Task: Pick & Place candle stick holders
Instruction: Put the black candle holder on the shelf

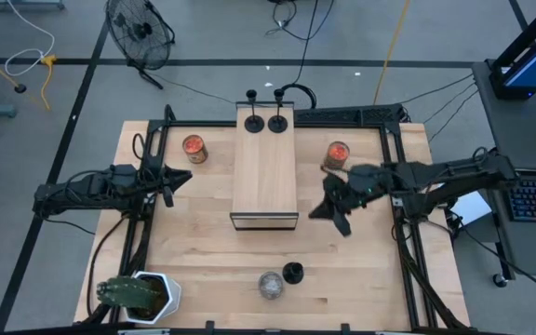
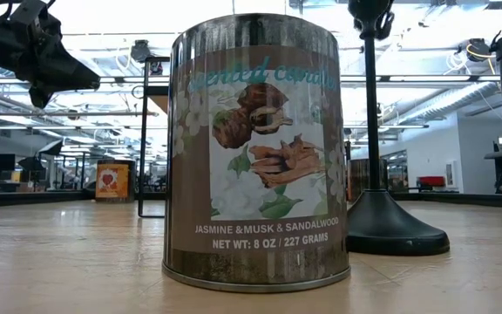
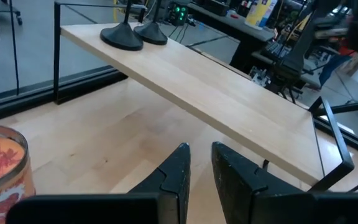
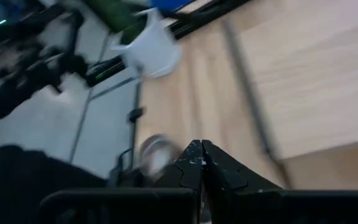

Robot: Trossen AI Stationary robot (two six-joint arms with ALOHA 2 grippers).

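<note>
Two matte-black candle stick holders [image 1: 252,121] [image 1: 277,121] stand on their disc bases at the far end of a raised wooden shelf [image 1: 264,177]; they also show in the left wrist view [image 3: 122,36] [image 3: 151,31]. A third holder [image 1: 292,273] stands on the table near the front edge, and the low view shows it upright [image 2: 382,209]. My left gripper [image 1: 180,180] hovers left of the shelf, its fingers [image 3: 201,165] a little apart and empty. My right gripper [image 1: 328,209] hovers right of the shelf's near end, shut [image 4: 202,148] and empty.
Two tins with orange-red tops [image 1: 194,148] [image 1: 337,154] stand on either side of the shelf. A shiny silver tin [image 1: 270,284] stands just left of the third holder and fills the low view [image 2: 255,157]. A plant in a white pot [image 1: 142,296] stands at the near left corner.
</note>
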